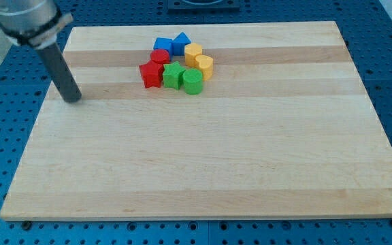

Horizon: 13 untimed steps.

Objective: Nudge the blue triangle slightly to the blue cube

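Currently my tip (73,99) sits at the board's left edge, touching nothing, well apart from the cluster. Blue cube (162,46) and blue triangle (180,43) look already touching, probably. Light, rigid, slides easily; push the triangle's right face.

Blue triangle (180,43) sits near the view's top, apex up; blue cube (162,46) touches its left side.
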### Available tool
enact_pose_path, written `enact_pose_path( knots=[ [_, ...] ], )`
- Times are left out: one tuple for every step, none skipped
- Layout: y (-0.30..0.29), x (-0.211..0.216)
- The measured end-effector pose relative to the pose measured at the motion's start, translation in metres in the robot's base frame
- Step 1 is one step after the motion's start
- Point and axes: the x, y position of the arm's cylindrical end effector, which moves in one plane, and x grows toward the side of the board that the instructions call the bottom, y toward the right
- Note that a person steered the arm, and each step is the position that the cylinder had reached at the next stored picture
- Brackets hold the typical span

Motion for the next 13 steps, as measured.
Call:
enact_pose_path(
  knots=[
    [0.004,-0.075],
    [0.039,-0.120],
    [0.076,-0.138],
    [0.104,-0.134],
    [0.117,-0.134],
    [0.121,-0.133],
    [0.121,-0.132],
    [0.124,-0.131],
    [0.126,-0.128],
    [0.133,-0.125],
    [0.140,-0.123],
    [0.141,-0.123],
    [0.141,-0.123]
  ],
)
